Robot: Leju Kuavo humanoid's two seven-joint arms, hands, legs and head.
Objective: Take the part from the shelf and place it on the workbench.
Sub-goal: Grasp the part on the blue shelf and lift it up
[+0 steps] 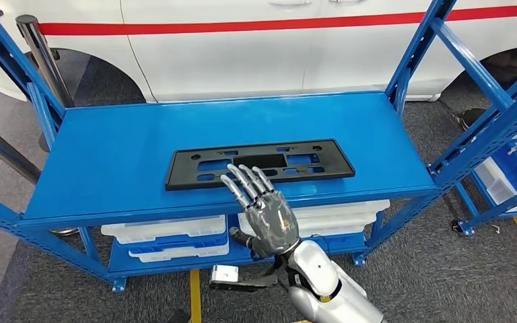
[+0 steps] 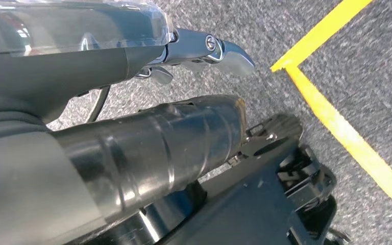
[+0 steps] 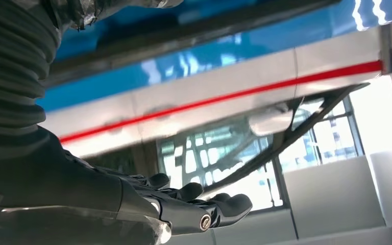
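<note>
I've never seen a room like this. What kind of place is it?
Probably a car workshop or factory floor: a white car with a red stripe, a blue metal shelf rack holding a flat black plastic part, and yellow floor lines.

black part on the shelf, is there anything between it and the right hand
No. In the head view the right hand reaches over the shelf edge, its fingertips at the black part's near edge, with nothing between them.

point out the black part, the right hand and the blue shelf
black part (image 1: 195, 165): head view, on its left section.
right hand (image 1: 272, 215): head view, on the back of the hand.
blue shelf (image 1: 108, 155): head view, on the bare top board.
</note>
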